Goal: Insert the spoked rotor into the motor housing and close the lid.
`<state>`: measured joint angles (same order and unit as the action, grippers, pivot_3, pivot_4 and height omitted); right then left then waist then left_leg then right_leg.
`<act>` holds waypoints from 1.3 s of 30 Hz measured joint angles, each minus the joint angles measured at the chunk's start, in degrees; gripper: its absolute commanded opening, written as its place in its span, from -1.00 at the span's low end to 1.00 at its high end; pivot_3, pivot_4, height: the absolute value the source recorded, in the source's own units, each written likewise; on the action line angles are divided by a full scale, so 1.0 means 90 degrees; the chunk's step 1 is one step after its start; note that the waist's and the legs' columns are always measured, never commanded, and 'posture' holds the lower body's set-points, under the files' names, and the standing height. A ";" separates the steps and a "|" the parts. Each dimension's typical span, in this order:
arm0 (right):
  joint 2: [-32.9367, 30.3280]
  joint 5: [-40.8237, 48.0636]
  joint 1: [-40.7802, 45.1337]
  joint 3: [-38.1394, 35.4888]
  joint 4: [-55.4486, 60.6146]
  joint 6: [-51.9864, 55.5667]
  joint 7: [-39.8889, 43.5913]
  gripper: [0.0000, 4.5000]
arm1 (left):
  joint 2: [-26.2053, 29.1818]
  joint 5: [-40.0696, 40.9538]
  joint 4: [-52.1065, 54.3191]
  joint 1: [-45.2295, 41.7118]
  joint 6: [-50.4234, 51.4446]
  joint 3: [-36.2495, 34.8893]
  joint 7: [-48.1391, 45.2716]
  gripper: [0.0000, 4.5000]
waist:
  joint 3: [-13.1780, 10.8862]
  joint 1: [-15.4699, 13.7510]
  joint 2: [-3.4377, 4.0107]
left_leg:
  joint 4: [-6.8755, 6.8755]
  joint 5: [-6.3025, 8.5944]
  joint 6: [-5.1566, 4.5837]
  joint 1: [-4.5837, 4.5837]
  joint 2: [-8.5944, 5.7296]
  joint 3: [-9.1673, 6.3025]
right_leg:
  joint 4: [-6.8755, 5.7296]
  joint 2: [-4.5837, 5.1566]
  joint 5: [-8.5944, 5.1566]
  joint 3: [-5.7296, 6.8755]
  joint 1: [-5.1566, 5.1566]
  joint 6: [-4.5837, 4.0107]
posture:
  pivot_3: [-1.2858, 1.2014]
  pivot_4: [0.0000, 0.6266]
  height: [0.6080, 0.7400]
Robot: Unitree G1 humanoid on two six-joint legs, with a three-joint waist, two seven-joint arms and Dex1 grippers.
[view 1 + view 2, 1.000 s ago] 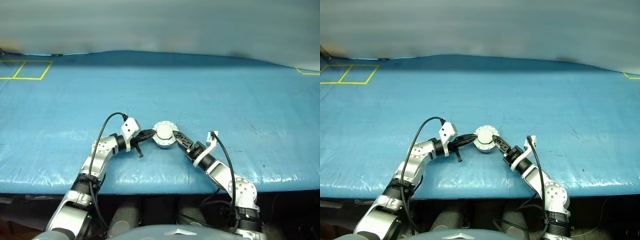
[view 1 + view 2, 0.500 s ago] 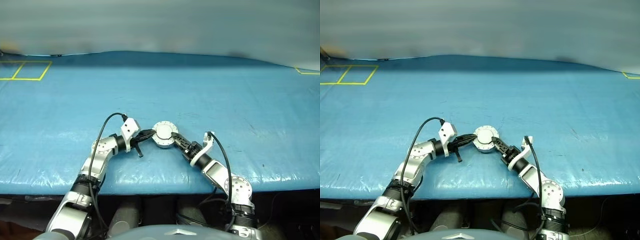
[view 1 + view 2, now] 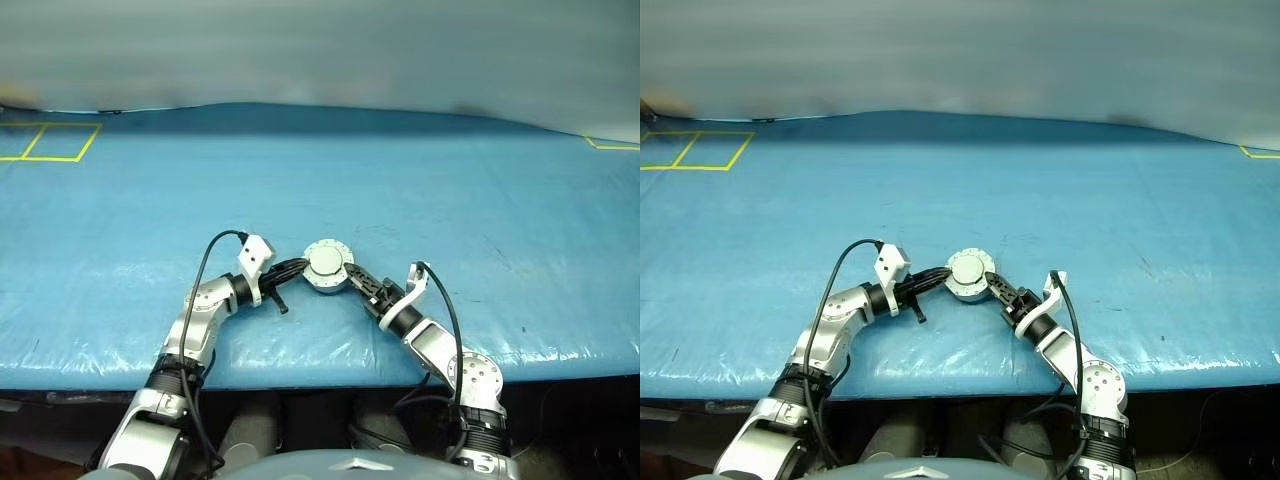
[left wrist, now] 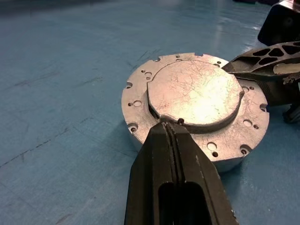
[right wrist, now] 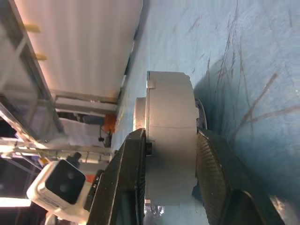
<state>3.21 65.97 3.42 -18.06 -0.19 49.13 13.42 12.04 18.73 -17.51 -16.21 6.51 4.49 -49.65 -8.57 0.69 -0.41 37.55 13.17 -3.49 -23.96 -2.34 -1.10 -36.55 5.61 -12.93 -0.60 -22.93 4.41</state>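
Observation:
The motor housing (image 3: 327, 265) lies flat on the blue table near its front edge, a round silver body with a holed flange (image 4: 136, 101). Its lid (image 4: 197, 93) is down, plain light grey face up. The spoked rotor is hidden. My left gripper (image 4: 169, 129) is shut, and its tip touches the housing's rim at the edge of the lid on the left side. From the right, my right gripper (image 5: 171, 140) has one finger (image 4: 262, 65) over the top edge and the other under the base, clamping the housing (image 5: 168, 108).
The blue table cover (image 3: 450, 200) stretches wide on all sides of the housing. Yellow tape squares (image 3: 50, 140) mark the far left corner and a yellow tape corner (image 3: 610, 143) the far right. The table's front edge (image 3: 320, 372) runs just behind both wrists.
My right gripper's fingers have drawn together onto the housing. My left wrist has rolled a little with its tip staying at the rim. The housing has not moved.

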 measured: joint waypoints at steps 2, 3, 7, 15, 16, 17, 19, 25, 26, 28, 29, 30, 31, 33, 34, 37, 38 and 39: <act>0.0124 0.0289 0.0051 -0.0173 -0.0092 -0.0037 -0.0126 -0.48 | -0.0135 0.0778 0.0328 0.0097 0.0703 -0.0338 -0.0063 -1.00 | -0.0004 0.0020 0.0004 | 0.0000 0.0000 -0.0001 -0.0022 0.0000 0.0001 | -0.0005 -0.0001 0.0001 -0.0003 -0.0027 0.0001 | 0.03 -0.52 1.00; 0.0139 0.0402 0.0097 -0.0280 -0.0131 -0.0078 -0.0179 -0.48 | -0.0134 0.1102 0.0509 0.0133 0.1001 -0.0486 -0.0097 -1.00 | -0.0004 0.0021 0.0004 | 0.0000 -0.0002 -0.0002 -0.0038 -0.0001 0.0002 | -0.0010 -0.0003 0.0012 -0.0002 -0.0046 0.0021 | 0.03 -0.52 1.00; 0.0171 0.0790 0.0230 -0.0713 -0.0144 -0.0459 -0.0450 -0.48 | -0.0100 0.1765 0.0788 0.0386 0.1630 -0.0866 -0.0183 -0.72 | -0.0013 0.0008 0.0020 | -0.0001 -0.0004 -0.0002 -0.0074 -0.0010 0.0004 | -0.0022 -0.0014 0.0024 0.0007 -0.0078 0.0040 | 0.03 -0.52 1.00; 0.0184 0.1644 0.0452 -0.0773 0.0355 -0.0741 -0.0800 -0.48 | -0.1054 0.3142 0.1128 0.0791 0.2712 -0.1465 0.0347 0.47 | -0.0031 0.0030 0.0045 | -0.0002 -0.0004 -0.0005 -0.0085 -0.0009 0.0016 | -0.0027 -0.0042 0.0025 0.0003 -0.0069 0.0043 | 0.03 -0.52 1.00; 0.0182 0.1780 0.0482 -0.0697 0.0501 -0.0732 -0.0830 -0.48 | -0.1215 0.3386 0.1175 0.0853 0.2871 -0.1541 0.0455 0.61 | -0.0031 0.0041 0.0044 | -0.0002 -0.0004 -0.0005 -0.0084 -0.0006 0.0016 | -0.0028 -0.0045 0.0025 0.0003 -0.0069 0.0042 | 0.03 -0.52 1.00; 0.0178 0.1852 0.0493 -0.0650 0.0601 -0.0728 -0.0843 -0.48 | -0.1313 0.3536 0.1202 0.0890 0.2967 -0.1604 0.0518 0.76 | -0.0031 0.0046 0.0045 | -0.0002 -0.0004 -0.0005 -0.0084 -0.0006 0.0016 | -0.0028 -0.0045 0.0025 0.0004 -0.0069 0.0042 | 0.03 -0.52 1.00; 0.0170 0.1993 0.0520 -0.0501 0.0796 -0.0705 -0.0920 -0.48 | -0.1533 0.3885 0.1243 0.0943 0.3224 -0.1701 0.0691 0.99 | -0.0031 0.0053 0.0044 | -0.0001 -0.0005 -0.0006 -0.0084 -0.0007 0.0016 | -0.0028 -0.0047 0.0024 0.0004 -0.0066 0.0042 | 0.03 -0.52 1.00; 0.0136 0.2082 0.0441 0.0123 0.0982 -0.0565 -0.1170 -0.48 | -0.1715 0.4666 0.1449 0.1100 0.4142 -0.1695 0.1157 0.99 | -0.0032 0.0062 0.0043 | 0.0005 -0.0005 -0.0007 -0.0084 -0.0008 0.0019 | -0.0030 -0.0052 0.0025 0.0003 -0.0064 0.0043 | 0.03 -0.52 1.00; 0.0133 0.2088 0.0399 0.0221 0.1008 -0.0535 -0.1200 -0.48 | -0.1716 0.4775 0.1449 0.1104 0.4267 -0.1697 0.1187 0.99 | -0.0032 0.0060 0.0043 | 0.0005 -0.0006 -0.0007 -0.0084 -0.0008 0.0019 | -0.0030 -0.0053 0.0025 0.0003 -0.0063 0.0043 | 0.03 -0.52 1.00; 0.0128 0.2087 0.0309 0.0385 0.1043 -0.0511 -0.1215 -0.48 | -0.1714 0.4907 0.1449 0.1104 0.4442 -0.1680 0.1187 0.99 | -0.0032 0.0056 0.0043 | 0.0010 -0.0006 -0.0007 -0.0084 -0.0009 0.0019 | -0.0029 -0.0054 0.0025 0.0004 -0.0061 0.0043 | 0.03 -0.52 1.00; 0.0127 0.2087 0.0265 0.0443 0.1057 -0.0495 -0.1217 -0.48 | -0.1715 0.4924 0.1449 0.1103 0.4480 -0.1679 0.1187 0.99 | -0.0032 0.0057 0.0043 | 0.0011 -0.0005 -0.0007 -0.0084 -0.0009 0.0020 | -0.0029 -0.0054 0.0025 0.0003 -0.0059 0.0043 | 0.03 -0.52 1.00; 0.0126 0.2088 0.0216 0.0494 0.1064 -0.0451 -0.1219 -0.48 | -0.1716 0.4932 0.1444 0.1100 0.4490 -0.1684 0.1192 0.99 | -0.0032 0.0057 0.0043 | 0.0013 -0.0006 -0.0007 -0.0083 -0.0009 0.0020 | -0.0028 -0.0054 0.0025 0.0003 -0.0058 0.0043 | 0.03 -0.52 1.00; 0.0124 0.2087 0.0181 0.0536 0.1064 -0.0422 -0.1226 -0.48 | -0.1718 0.4939 0.1432 0.1091 0.4487 -0.1695 0.1200 0.99 | -0.0032 0.0058 0.0043 | 0.0016 -0.0006 -0.0007 -0.0083 -0.0008 0.0020 | -0.0028 -0.0055 0.0025 0.0003 -0.0058 0.0043 | 0.03 -0.52 1.00; 0.0120 0.2084 0.0095 0.0650 0.1076 -0.0384 -0.1228 -0.48 | -0.1722 0.4991 0.1336 0.1031 0.4482 -0.1730 0.1204 0.99 | -0.0032 0.0055 0.0043 | 0.0019 -0.0006 -0.0007 -0.0082 -0.0007 0.0019 | -0.0028 -0.0058 0.0024 0.0003 -0.0057 0.0042 | 0.03 -0.52 1.00; 0.0119 0.2075 0.0054 0.0718 0.1079 -0.0369 -0.1228 -0.48 | -0.1725 0.5021 0.1291 0.1009 0.4482 -0.1759 0.1202 0.99 | -0.0032 0.0056 0.0043 | 0.0021 -0.0006 -0.0007 -0.0082 -0.0006 0.0019 | -0.0029 -0.0059 0.0024 0.0003 -0.0057 0.0041 | 0.03 -0.52 1.00; 0.0104 0.1982 -0.0074 0.0911 0.1086 -0.0292 -0.1229 -0.48 | -0.1730 0.5087 0.1263 0.0975 0.4482 -0.1784 0.1190 0.99 | -0.0032 0.0056 0.0043 | 0.0024 -0.0006 -0.0007 -0.0083 -0.0006 0.0020 | -0.0028 -0.0058 0.0024 0.0001 -0.0057 0.0041 | 0.03 -0.52 1.00; 0.0089 0.1954 -0.0104 0.0969 0.1086 -0.0272 -0.1228 -0.48 | -0.1732 0.5105 0.1248 0.0951 0.4473 -0.1792 0.1192 0.99 | -0.0032 0.0055 0.0043 | 0.0025 -0.0006 -0.0007 -0.0083 -0.0006 0.0019 | -0.0028 -0.0058 0.0024 0.0002 -0.0058 0.0041 | 0.03 -0.52 1.00; 0.0080 0.1944 -0.0132 0.1013 0.1089 -0.0256 -0.1221 -0.48 | -0.1735 0.5110 0.1203 0.0917 0.4455 -0.1807 0.1204 0.99 | -0.0032 0.0049 0.0043 | 0.0026 -0.0006 -0.0007 -0.0082 -0.0006 0.0019 | -0.0028 -0.0058 0.0024 0.0002 -0.0058 0.0041 | 0.03 -0.52 1.00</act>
<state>3.94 83.46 2.23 -8.94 9.61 46.82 2.43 -3.58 64.72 -6.68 -7.96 46.61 -11.78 -38.82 -8.85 1.13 -0.03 37.78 13.12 -3.55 -24.70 -2.39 -0.93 -36.80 5.09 -12.72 -0.59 -23.45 4.77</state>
